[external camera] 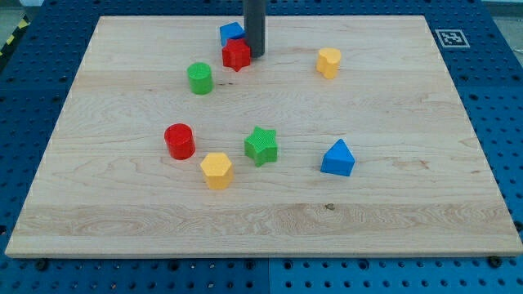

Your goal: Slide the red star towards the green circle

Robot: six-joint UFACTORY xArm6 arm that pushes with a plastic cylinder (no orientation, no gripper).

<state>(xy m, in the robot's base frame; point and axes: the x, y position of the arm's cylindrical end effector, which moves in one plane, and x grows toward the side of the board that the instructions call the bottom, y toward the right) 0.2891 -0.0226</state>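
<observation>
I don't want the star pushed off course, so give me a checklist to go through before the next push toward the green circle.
1. My tip touching the red star: ok, it sits against the star's right side in the view.
2. Tip on the side away from the green circle: ok, the circle lies to the lower left.
3. Path between star and circle free: ok, bare board.
4. Blue block apart from the star: not ok, it sits right behind it.
5. Other blocks out of the way: ok, the red cylinder and green star lie well below.
</observation>
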